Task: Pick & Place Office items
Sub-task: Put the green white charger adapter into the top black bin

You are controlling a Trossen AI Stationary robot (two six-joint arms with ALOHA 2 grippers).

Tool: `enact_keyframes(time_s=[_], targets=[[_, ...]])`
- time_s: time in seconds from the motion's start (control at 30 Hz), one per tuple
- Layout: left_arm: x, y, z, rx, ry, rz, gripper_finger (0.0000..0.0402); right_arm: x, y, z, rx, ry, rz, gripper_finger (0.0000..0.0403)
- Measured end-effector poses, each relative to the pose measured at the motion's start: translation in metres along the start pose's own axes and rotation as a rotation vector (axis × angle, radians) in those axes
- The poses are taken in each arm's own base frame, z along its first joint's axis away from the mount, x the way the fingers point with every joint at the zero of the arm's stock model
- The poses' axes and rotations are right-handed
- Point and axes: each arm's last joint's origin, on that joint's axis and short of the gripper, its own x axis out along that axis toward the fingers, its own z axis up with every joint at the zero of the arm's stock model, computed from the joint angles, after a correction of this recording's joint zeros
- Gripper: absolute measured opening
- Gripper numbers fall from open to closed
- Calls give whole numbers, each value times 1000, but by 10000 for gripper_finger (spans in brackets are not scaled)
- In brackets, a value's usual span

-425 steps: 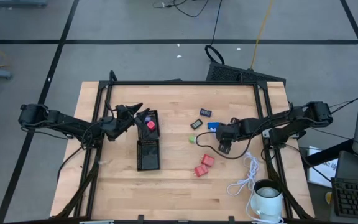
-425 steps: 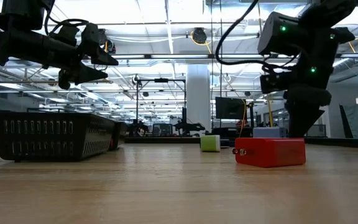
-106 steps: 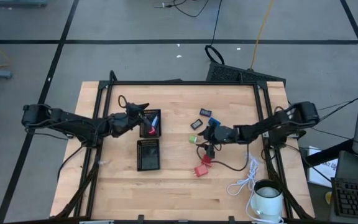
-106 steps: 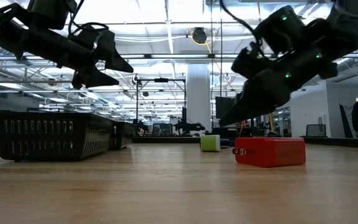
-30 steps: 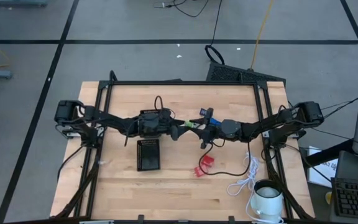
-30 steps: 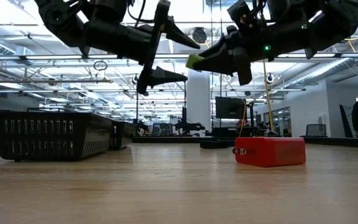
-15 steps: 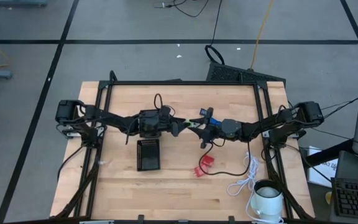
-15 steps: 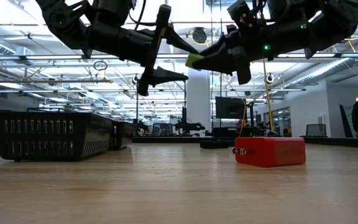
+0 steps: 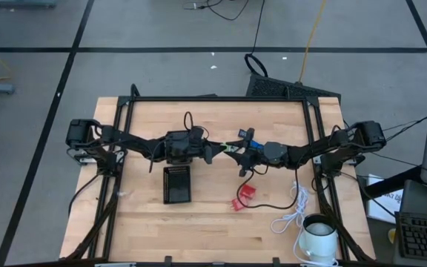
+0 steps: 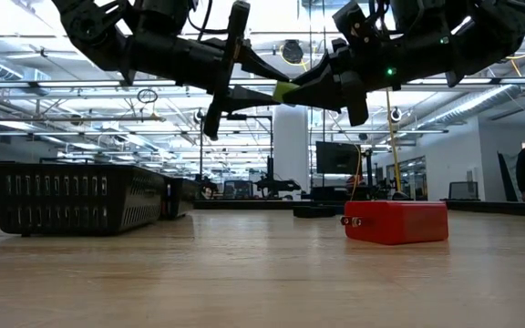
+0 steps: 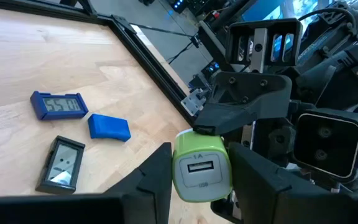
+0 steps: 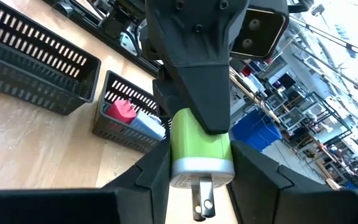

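Green charger [image 11: 201,167], both tools gripping, midair

A large open robotics lab or workshop: a wooden table [image 9: 154,222] in a black frame stands on grey floor marked with black tape, under long ceiling lights [image 10: 262,41], with monitors [image 10: 337,157] behind.

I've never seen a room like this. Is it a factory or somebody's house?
Probably a big robotics lab or workshop, not a house. Two robot arms work over a wooden table, rows of ceiling lights stretch far back, and a computer keyboard sits beside the table.
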Motion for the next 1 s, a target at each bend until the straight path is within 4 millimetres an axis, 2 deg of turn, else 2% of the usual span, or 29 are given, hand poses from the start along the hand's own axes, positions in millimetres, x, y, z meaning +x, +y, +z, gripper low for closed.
enact_keyframes(time_s=[0.2,0.37,0.53,0.67,0.77,0.87,1.0], targets=[[0,-1,2,160,-22,-17,133,0,-1,1,17,-2,-10,139],[-8,-11,12,320,-69,-36,132,-1,-2,0,251,37,-46,224],[-29,-22,31,442,-108,67,132,-6,-5,-4,323,116,-37,274],[-50,-32,42,512,-120,161,132,-11,-15,-5,346,149,-48,278],[-67,-33,43,541,-131,233,132,-15,-22,-5,360,169,-56,271],[-81,-27,35,540,-141,259,132,-19,-27,-6,368,190,-58,263],[-95,-12,15,513,-129,310,132,-23,-28,-12,383,197,-69,257]])
